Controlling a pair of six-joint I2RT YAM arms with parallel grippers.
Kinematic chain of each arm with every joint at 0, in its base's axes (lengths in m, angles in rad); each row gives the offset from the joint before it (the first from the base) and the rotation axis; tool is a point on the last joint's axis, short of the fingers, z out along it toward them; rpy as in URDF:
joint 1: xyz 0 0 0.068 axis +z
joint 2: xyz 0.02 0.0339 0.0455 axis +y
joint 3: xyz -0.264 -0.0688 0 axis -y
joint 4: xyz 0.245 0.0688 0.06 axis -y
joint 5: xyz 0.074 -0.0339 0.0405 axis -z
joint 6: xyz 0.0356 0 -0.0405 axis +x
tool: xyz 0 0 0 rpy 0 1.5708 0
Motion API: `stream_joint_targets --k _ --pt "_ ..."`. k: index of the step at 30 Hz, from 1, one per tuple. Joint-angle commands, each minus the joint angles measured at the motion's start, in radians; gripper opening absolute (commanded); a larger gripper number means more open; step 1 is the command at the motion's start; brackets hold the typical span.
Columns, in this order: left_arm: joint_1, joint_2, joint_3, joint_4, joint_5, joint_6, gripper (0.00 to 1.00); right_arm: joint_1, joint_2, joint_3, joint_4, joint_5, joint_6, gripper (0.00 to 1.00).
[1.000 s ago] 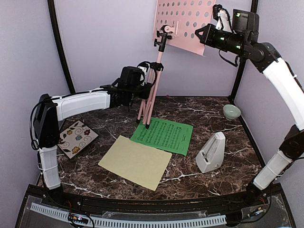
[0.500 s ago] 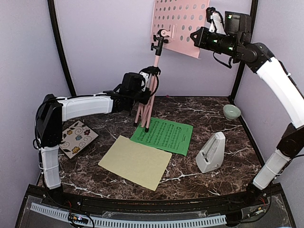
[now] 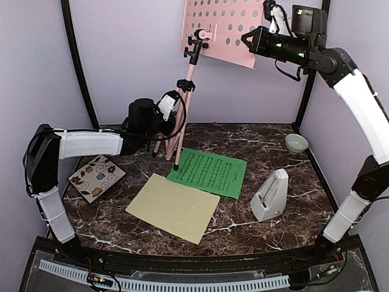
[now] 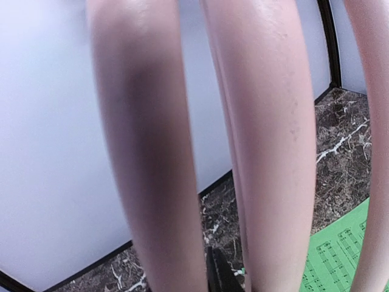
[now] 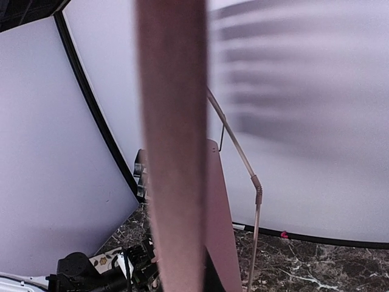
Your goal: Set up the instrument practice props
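A: Pink tubing and a thin punched plate. How will the pink music stand (image 3: pixel 189 79) handle?

B: Light, I judge, but top-heavy and whippy. The perforated desk (image 3: pixel 219 24) is wide and sits high on a slim pole, so it will want to swing, and the paint looks slick.

A: Where is it?

B: At the back of the table (image 3: pixel 292 182), leaning right, its feet just beside the green music sheet (image 3: pixel 209 173).

A: And the claws?

B: The left gripper (image 3: pixel 165 109) looks clasped round the legs (image 4: pixel 267 152), low down, which is the stiffest place to hold. The right gripper (image 3: pixel 250 38) is pinched tight on the desk's right edge, seen edge-on from its wrist.

A: Is that edge a good hold?

B: It steers the top, but a thin plate can pivot or slip there.
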Motion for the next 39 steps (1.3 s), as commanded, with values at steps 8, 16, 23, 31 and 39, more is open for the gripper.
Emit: stream_joint_targets --k 8,16,23,31,39 --pt "0.08 0.029 -0.107 0.145 0.079 0.306 0.03 0.018 -0.101 0.161 0.489 -0.093 0.057 0.0" --pt "0.076 0.025 0.007 0.085 0.14 0.141 0.26 0.043 -0.097 0.135 0.497 -0.091 0.068 0.0" --pt "0.036 -0.046 -0.025 0.013 0.246 -0.047 0.51 0.086 -0.085 0.122 0.527 -0.068 0.031 0.0" --pt "-0.052 -0.077 -0.028 -0.039 0.138 -0.048 0.58 0.111 -0.074 0.103 0.547 -0.078 0.018 0.0" --pt "-0.054 -0.028 0.059 -0.005 0.095 -0.173 0.38 0.144 -0.079 0.093 0.534 -0.081 -0.021 0.0"
